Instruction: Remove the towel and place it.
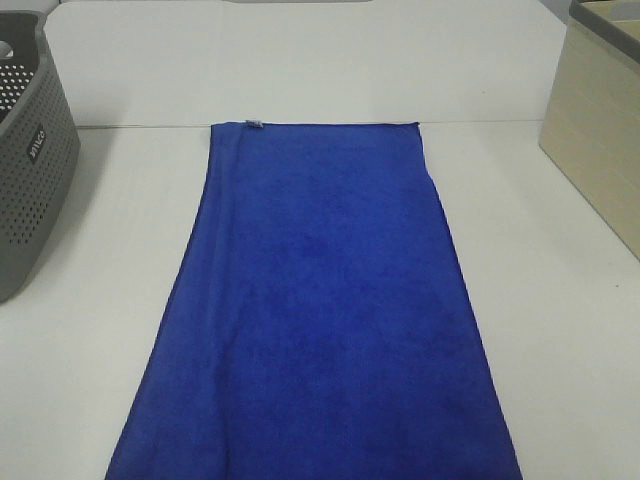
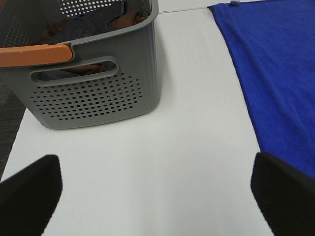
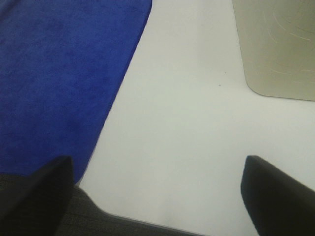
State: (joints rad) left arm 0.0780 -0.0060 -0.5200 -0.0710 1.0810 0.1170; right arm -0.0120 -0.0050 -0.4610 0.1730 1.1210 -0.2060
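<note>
The blue towel (image 1: 320, 320) lies flat along the white table (image 1: 90, 330) between the perforated grey laundry basket (image 1: 30, 160) and a beige bin (image 1: 600, 140), while the left gripper (image 2: 157, 191) and right gripper (image 3: 157, 191) hover with jaws apart, empty.

Towel (image 1: 320, 320) royal blue, white tag (image 1: 254, 124). Basket (image 2: 98, 93) grey, dotted holes, orange handle (image 2: 34, 54). Desk (image 1: 560, 330) white, bin (image 1: 600, 130) beige.
</note>
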